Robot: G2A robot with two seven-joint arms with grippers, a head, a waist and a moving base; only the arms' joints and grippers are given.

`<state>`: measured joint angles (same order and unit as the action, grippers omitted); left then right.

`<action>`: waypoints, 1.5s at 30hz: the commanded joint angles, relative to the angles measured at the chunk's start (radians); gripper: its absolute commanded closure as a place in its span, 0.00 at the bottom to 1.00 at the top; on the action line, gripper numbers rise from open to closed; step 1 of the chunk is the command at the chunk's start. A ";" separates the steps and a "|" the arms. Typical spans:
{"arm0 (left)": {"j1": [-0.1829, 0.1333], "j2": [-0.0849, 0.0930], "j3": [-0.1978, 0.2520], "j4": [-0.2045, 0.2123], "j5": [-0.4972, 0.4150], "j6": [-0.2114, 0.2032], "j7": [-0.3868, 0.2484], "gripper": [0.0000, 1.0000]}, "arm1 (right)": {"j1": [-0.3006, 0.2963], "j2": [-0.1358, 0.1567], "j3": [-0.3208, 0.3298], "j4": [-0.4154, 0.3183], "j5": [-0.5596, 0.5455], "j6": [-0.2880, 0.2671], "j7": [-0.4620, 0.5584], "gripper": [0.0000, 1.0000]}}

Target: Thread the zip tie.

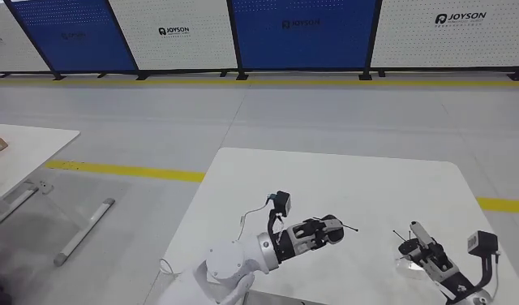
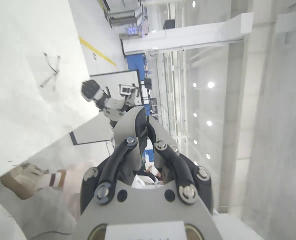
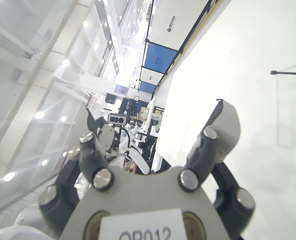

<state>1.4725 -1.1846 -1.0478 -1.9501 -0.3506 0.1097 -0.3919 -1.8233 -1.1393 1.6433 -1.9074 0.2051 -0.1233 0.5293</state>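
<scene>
- Two hands are set over the white table (image 1: 340, 175), both toward its near edge. All positions below are given from the left hand.
- Left hand (image 1: 334, 226) (image 2: 144, 122): its fingers (image 2: 128, 126) are pressed together at the tips, pinching the zip tie. It aims across the table toward the right hand.
- Zip tie (image 1: 349, 226): a thin black strip that projects from between the left hand's fingertips. Its free end points toward the right hand.
- Second black strip (image 1: 399, 237) (image 2: 50, 69) (image 3: 289, 73): lies to the right of the left hand and well apart from it, just beside the right hand. One end carries a small knob. Whether it touches the table cannot be told.
- Clear panel (image 3: 292, 116): a transparent sheet that meets the second black strip along one edge. Its full form is unclear.
- Right hand (image 1: 413, 236) (image 2: 90, 91) (image 3: 154, 111): the item farthest to the right of the left hand. Its fingers (image 3: 224, 116) are spread wide apart and grip nothing. It is turned back toward the left hand.
</scene>
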 commanded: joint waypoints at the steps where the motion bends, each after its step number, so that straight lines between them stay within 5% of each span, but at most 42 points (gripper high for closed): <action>1: 0.003 -0.003 0.024 0.023 0.060 -0.005 0.068 1.00 | 0.000 0.000 0.000 0.000 0.000 0.000 0.000 0.00; 7: 0.002 -0.013 0.075 0.099 0.054 -0.048 0.106 1.00 | 0.000 0.000 0.000 0.000 0.000 0.000 0.000 0.00; 18: 0.004 -0.013 0.076 0.097 0.053 -0.051 0.108 1.00 | 0.000 0.000 0.000 0.000 0.000 0.000 0.000 0.00; 25: 0.037 -0.008 0.053 0.091 0.062 -0.068 0.140 1.00 | 0.000 0.000 0.000 0.000 0.000 0.000 0.000 0.00; 27: 0.036 -0.008 0.065 0.084 -0.019 -0.069 0.049 1.00 | 0.000 0.000 0.000 0.000 0.000 0.000 0.000 0.00; 37: 0.036 -0.008 0.065 0.084 -0.019 -0.069 0.049 1.00 | 0.000 0.000 0.000 0.000 0.000 0.000 0.000 0.00; 42: 0.019 -0.022 0.101 0.104 0.059 -0.067 0.225 1.00 | 0.000 0.000 0.000 0.000 0.000 0.000 0.000 0.00; 45: 0.015 -0.026 0.119 0.111 0.054 -0.071 0.236 1.00 | 0.004 0.001 0.002 -0.006 -0.016 0.000 0.003 0.00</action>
<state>1.4874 -1.2107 -0.9309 -1.8397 -0.2931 0.0392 -0.1522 -1.8230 -1.1392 1.6435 -1.9079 0.2048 -0.1233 0.5294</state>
